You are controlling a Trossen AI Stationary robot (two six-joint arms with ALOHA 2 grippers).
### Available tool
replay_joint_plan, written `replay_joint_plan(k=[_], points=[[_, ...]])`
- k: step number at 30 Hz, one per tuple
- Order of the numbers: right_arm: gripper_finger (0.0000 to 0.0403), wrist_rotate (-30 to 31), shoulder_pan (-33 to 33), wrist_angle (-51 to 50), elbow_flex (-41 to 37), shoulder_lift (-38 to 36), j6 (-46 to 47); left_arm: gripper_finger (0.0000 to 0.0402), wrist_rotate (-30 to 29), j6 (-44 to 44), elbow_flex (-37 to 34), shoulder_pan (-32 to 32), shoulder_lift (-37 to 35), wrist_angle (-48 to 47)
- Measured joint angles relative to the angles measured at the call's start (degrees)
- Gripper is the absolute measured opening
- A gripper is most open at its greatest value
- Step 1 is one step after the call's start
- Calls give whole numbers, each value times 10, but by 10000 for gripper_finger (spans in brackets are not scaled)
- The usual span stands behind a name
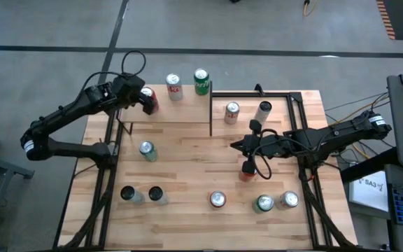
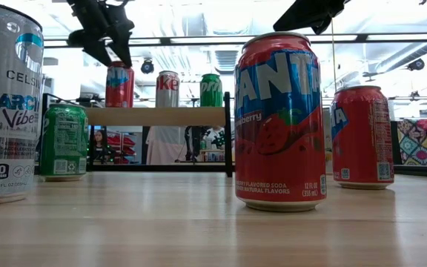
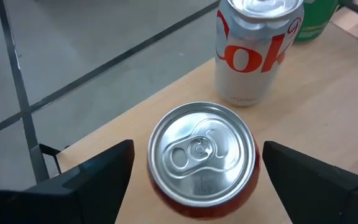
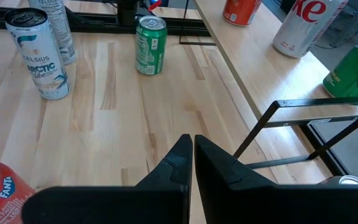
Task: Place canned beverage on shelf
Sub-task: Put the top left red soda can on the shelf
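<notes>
Red can [image 3: 202, 155] stands upright on the shelf [image 3: 328, 112] beside two others — left gripper [image 3: 197, 177] wide open above it, apparently about to grasp it; right gripper [image 4: 191, 165] shut, idle.

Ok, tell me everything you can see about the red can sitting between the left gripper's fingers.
The red can stands upright on the shelf, near its end. It looks like aluminium: red wall, silver lid, pull tab flat and unopened. The open left gripper straddles it, fingers clear of its sides. A silver Coke can stands just beyond, apart from it.
</notes>
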Motion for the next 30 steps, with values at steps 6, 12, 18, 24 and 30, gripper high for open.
replay_joint_plan(k=[6,12,18,24,30], points=[[9,0,0,0,0,0,0,341,0,-1,0,0,-28,-1],[9,0,0,0,0,0,0,341,1,-21,0,-1,-62,-1],[9,1,0,1,0,0,0,309,7,-30,0,-37,-92,-1],[9,2,0,1,0,0,0,205,7,-48,0,-111,-92,0],[9,2,0,5,0,0,0,62,6,-72,-10,-169,-70,1]])
